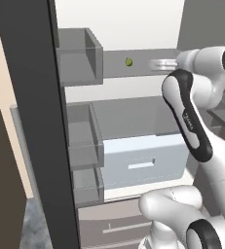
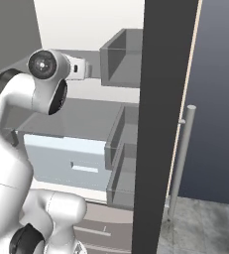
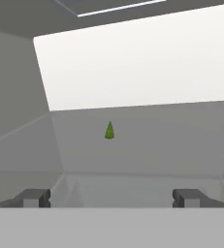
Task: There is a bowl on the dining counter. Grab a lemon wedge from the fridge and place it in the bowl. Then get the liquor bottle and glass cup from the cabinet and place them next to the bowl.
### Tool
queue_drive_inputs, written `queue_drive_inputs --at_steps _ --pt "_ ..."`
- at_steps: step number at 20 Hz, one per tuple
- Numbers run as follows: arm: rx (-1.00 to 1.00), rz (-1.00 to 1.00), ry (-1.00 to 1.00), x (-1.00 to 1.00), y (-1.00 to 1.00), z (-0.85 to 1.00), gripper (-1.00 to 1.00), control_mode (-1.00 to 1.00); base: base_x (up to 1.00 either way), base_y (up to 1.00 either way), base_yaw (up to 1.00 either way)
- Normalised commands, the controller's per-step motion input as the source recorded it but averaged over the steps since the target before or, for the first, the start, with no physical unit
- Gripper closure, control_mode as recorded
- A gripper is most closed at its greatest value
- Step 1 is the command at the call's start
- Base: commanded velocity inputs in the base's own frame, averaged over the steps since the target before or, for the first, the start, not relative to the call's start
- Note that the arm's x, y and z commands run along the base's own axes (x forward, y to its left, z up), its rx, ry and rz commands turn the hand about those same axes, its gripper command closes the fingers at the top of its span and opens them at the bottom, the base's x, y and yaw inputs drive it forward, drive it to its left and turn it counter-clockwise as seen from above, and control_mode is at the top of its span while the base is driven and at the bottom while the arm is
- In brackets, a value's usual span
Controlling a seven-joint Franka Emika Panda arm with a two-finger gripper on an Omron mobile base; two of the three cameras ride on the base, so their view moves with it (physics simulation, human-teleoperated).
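The fridge (image 1: 133, 126) stands open in front of me, both doors swung wide. A tiny yellow-green lemon wedge (image 1: 128, 62) lies on the upper grey shelf (image 1: 143, 63); in the hand view the lemon wedge (image 3: 109, 131) sits alone on that shelf, straight ahead and some way beyond my fingertips (image 3: 36, 197). My gripper (image 3: 111, 197) is open with nothing between its fingers, level with the shelf's front edge. From the left base view the hand (image 1: 163, 63) reaches in at the shelf's right side. The bowl, dining counter, cabinet, bottle and cup are out of view.
A dark fridge door edge (image 1: 41, 126) stands close on the left, with grey door bins (image 1: 82, 53) beside it. A pale drawer (image 1: 143, 163) sits under a lower shelf. The other door edge (image 2: 160, 124) and its long handle (image 2: 181, 158) stand on the right.
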Motion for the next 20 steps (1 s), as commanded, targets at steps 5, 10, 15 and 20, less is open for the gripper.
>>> queue_drive_inputs --at_steps 5,10,15,20 --pt "-0.01 0.0 0.03 0.43 0.1 0.01 -1.0 -1.0 0.0 0.0 0.0" --pt "0.0 -0.01 0.04 0.43 0.18 0.0 -1.0 -1.0 0.0 0.0 0.0" --pt "0.0 -0.03 0.06 0.42 0.23 0.0 -1.0 -1.0 0.0 0.0 0.0" --pt "0.0 -0.03 0.08 0.4 0.21 0.0 -1.0 -1.0 0.0 0.0 0.0"
